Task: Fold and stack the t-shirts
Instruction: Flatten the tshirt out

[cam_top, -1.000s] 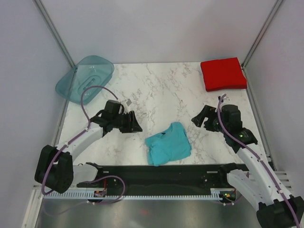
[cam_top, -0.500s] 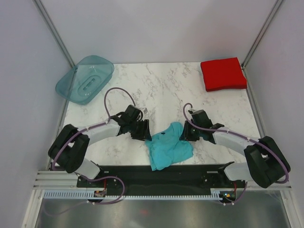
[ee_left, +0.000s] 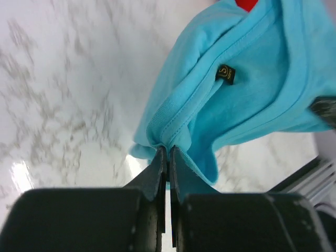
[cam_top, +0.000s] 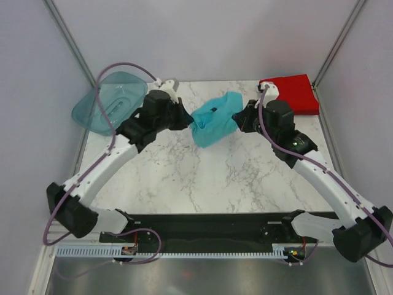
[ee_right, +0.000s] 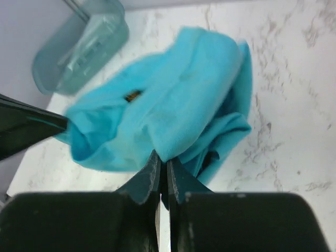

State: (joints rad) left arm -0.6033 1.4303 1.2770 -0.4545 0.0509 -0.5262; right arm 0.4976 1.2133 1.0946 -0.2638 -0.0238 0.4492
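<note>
Take the folded square of bright red cloth t-shirt [cam_top: 290,95] as your marker. Farthest to its left, across the white marbled desk [cam_top: 202,178], sits the translucent teal hard plastic tray [cam_top: 110,101]. It has no part in the job.

Coming back toward the red square, you meet your left jaws. They are pinched hard together on the ribbed collar edge of the soft turquoise short-sleeved t-shirt [cam_top: 215,120], with nothing between them but cloth. The turquoise shirt hangs bunched and drooping between your two sets of jaws, just left of the red square. Judging by the wrist views, it is up off the desk. A small black neck label [ee_left: 224,72] shows inside the collar.

Next come your right jaws, between the turquoise shirt and the red square. They are closed on another fold of the same shirt, and the cloth spills out above them.

As for progress, the red shirt looks finished: it is squared up and ready to be the base of the stack. The turquoise one shows no tidy fold yet. You have yet to lay it flat, fold it down to a square and set it on the red one, so you are roughly halfway.
</note>
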